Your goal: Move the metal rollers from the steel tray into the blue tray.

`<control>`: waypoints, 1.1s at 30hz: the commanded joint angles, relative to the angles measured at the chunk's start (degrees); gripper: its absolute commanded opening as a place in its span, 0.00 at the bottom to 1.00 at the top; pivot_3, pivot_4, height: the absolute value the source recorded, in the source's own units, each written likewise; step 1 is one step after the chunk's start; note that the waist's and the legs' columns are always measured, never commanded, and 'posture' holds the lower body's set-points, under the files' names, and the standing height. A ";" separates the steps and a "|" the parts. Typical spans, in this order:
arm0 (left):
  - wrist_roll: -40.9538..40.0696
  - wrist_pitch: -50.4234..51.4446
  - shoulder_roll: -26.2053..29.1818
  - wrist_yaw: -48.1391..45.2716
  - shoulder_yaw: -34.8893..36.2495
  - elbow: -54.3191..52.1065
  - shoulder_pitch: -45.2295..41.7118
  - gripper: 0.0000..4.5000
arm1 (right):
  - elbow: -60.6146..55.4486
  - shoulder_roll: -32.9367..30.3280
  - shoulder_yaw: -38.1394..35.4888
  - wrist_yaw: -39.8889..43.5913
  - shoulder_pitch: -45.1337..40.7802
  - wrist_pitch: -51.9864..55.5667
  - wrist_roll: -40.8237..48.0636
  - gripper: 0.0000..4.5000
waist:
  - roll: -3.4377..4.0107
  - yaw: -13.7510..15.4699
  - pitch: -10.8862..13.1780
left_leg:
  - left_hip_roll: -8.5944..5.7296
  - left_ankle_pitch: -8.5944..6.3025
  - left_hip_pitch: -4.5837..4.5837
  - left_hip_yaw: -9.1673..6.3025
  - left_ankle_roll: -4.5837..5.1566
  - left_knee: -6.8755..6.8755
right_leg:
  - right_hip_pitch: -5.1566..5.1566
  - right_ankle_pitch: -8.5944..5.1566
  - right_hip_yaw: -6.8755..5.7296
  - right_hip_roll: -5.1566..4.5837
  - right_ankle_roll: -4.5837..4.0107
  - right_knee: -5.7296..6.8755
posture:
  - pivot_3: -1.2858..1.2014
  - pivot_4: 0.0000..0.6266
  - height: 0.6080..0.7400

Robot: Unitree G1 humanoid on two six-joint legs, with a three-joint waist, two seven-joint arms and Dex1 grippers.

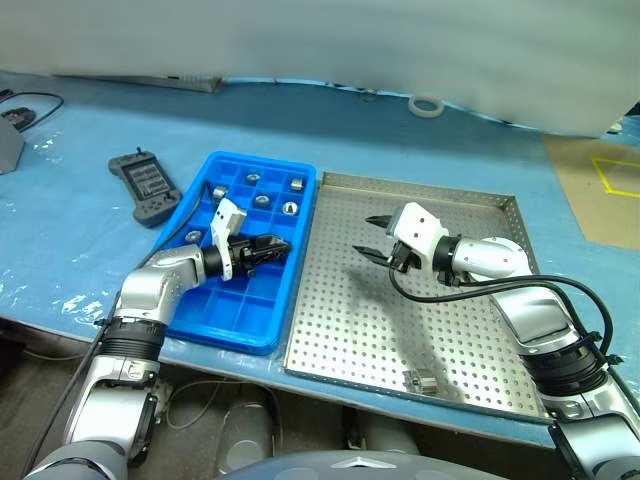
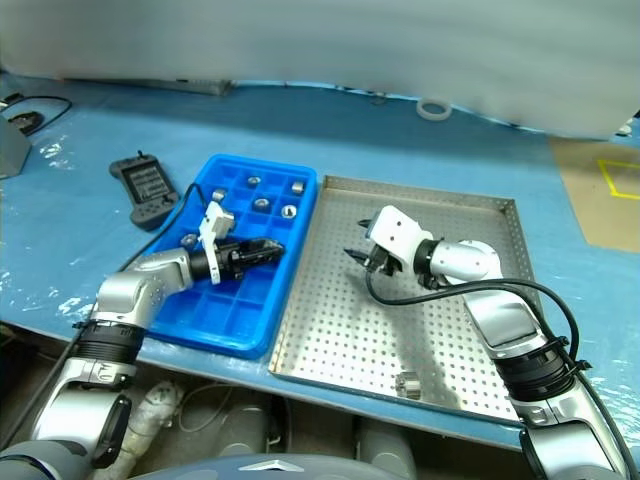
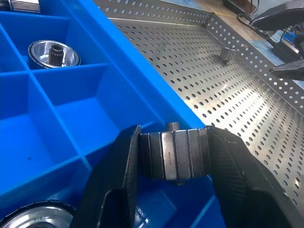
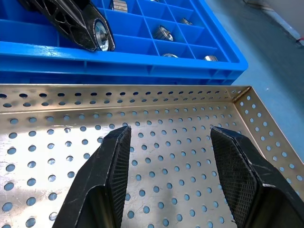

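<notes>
My left gripper (image 1: 278,245) is shut on a metal roller (image 3: 173,154), held low over the right-hand compartments of the blue tray (image 1: 300,232). Several more rollers (image 1: 262,200) lie in the blue tray's far compartments. Over the far left part of the steel tray (image 1: 500,205) hangs my right gripper (image 1: 372,237), open, with nothing between its fingers (image 4: 116,166). One roller (image 1: 421,380) lies near the steel tray's front rim. The right wrist view shows the left gripper's roller (image 4: 100,34) end-on above the blue tray.
A black handheld controller (image 1: 146,185) lies left of the blue tray. A white tape ring (image 1: 427,104) sits at the back of the table. A brown board with yellow lines (image 1: 605,190) is at the right edge.
</notes>
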 commanded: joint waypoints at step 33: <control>-13.10 6.37 -13.46 2.79 3.08 -3.58 -12.25 0.88 | 23.69 -0.01 -16.50 -20.13 1.01 -8.27 -7.31 0.64 | 0.00 -0.34 0.00 | -0.05 0.03 -0.09 0.02 0.36 0.06 | -0.01 0.01 0.02 0.00 -0.01 -0.04 | 0.45 0.24 1.00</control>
